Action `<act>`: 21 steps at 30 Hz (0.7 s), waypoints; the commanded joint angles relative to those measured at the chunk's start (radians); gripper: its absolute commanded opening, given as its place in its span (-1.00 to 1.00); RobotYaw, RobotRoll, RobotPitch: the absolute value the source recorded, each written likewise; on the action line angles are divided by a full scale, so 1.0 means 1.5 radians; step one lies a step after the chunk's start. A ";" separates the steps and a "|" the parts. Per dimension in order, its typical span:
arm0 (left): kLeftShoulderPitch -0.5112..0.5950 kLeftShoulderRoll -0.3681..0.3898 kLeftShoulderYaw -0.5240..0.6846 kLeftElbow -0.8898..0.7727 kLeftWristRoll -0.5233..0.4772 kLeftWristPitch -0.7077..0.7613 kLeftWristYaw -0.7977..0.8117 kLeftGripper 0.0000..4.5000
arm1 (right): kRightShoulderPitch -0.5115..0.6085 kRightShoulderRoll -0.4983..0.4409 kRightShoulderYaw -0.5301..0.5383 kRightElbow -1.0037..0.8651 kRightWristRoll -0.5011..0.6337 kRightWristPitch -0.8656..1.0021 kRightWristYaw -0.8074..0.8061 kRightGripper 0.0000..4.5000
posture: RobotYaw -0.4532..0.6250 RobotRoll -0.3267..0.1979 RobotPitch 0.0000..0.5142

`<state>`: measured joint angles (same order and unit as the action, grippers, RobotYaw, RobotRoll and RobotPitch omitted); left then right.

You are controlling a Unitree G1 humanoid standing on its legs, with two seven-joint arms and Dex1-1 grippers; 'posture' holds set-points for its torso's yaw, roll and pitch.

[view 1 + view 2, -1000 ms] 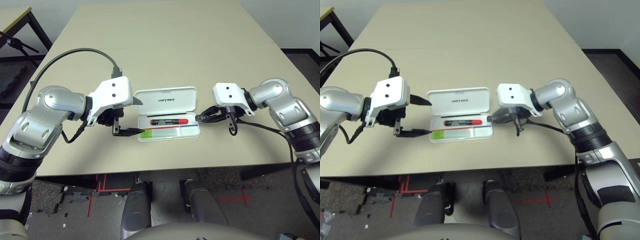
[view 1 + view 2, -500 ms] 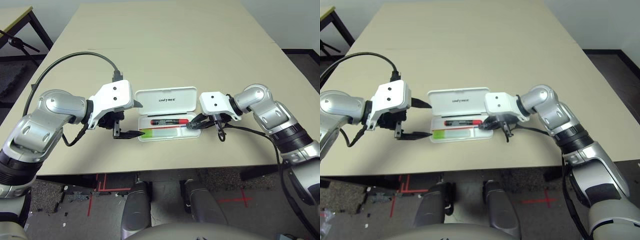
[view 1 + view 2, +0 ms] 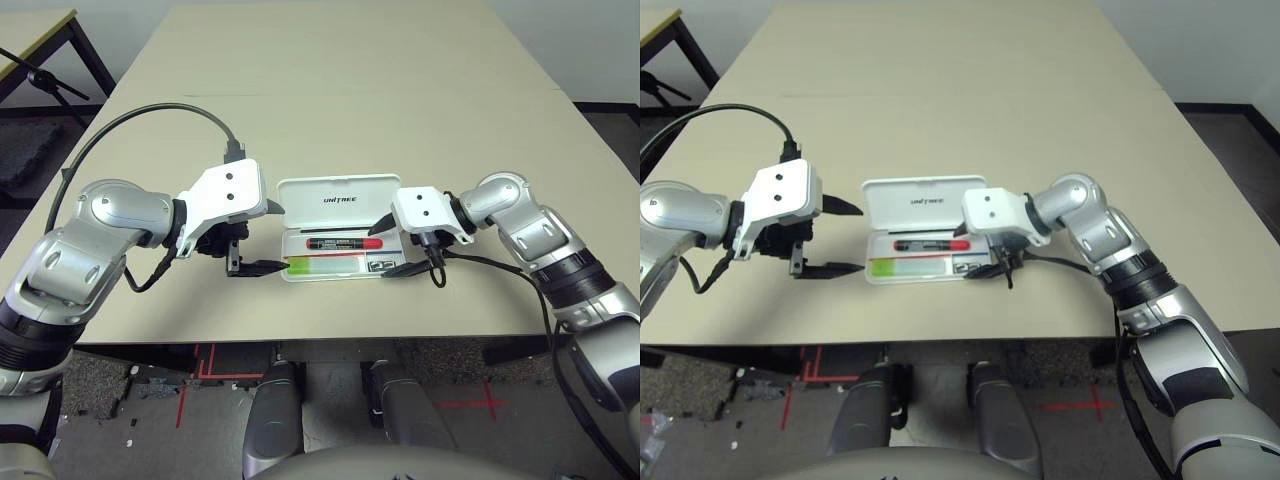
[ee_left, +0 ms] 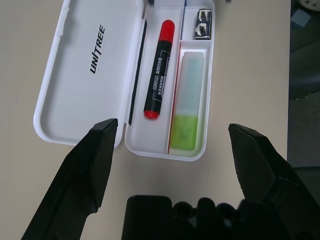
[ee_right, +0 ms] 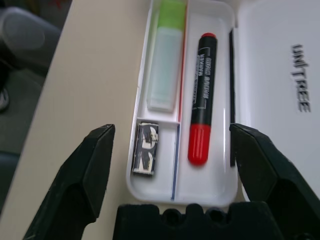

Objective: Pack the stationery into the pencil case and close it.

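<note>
The white pencil case (image 3: 338,197) lies open near the table's front edge, with its lid flat behind the tray (image 4: 131,144). In the tray lie the red marker (image 3: 343,242), the light-green highlighter (image 3: 322,264) and, in a small end compartment, the dark-grey metallic piece (image 5: 145,154). My left gripper (image 3: 272,237) is open just off the case's left end, with nothing between its fingers. At the case's right end my right gripper (image 3: 388,247) is open above the small compartment, holding nothing.
A black cable (image 3: 150,110) loops over my left arm. The table's front edge (image 3: 320,338) runs close below the case. A second table (image 3: 30,25) and a dark stand are at the far left. Bare tabletop stretches behind the case.
My right gripper moved left to the case's right end and opened. The dark-grey piece now lies in the small compartment. The left arm has barely moved.
</note>
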<state>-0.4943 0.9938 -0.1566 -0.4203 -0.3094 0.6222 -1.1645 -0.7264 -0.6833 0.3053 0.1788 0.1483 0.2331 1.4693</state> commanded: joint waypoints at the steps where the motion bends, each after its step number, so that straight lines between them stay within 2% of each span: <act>1: 0.015 0.012 0.010 0.000 0.006 -0.005 0.004 1.00 | 0.003 -0.061 -0.071 -0.011 0.070 0.091 0.035 1.00 | -0.08 0.25 -0.47; 6: 0.025 0.014 0.010 0.003 0.007 -0.008 0.006 1.00 | 0.039 -0.155 -0.160 -0.014 0.146 0.198 0.054 1.00 | -0.10 0.25 -0.48; 9: 0.029 0.015 0.009 0.009 0.010 -0.013 0.004 1.00 | 0.069 -0.188 -0.200 -0.041 0.186 0.261 0.043 1.00 | -0.13 0.25 -0.50; 14: 0.022 0.013 -0.001 0.028 0.019 -0.026 -0.003 1.00 | 0.121 -0.210 -0.233 -0.083 0.213 0.290 0.022 1.00 | -0.17 0.25 -0.51; 19: 0.007 0.019 -0.013 0.047 0.034 -0.028 -0.016 1.00 | 0.140 -0.205 -0.236 -0.100 0.222 0.291 -0.002 1.00 | -0.19 0.25 -0.52; 21: 0.005 0.037 -0.026 0.062 0.063 -0.009 -0.008 0.82 | 0.140 -0.202 -0.234 -0.104 0.225 0.292 -0.010 1.00 | -0.19 0.25 -0.53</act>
<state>-0.4810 1.0234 -0.1757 -0.3448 -0.2498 0.5918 -1.1699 -0.5272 -0.9854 -0.0303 0.0377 0.4711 0.6643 1.4647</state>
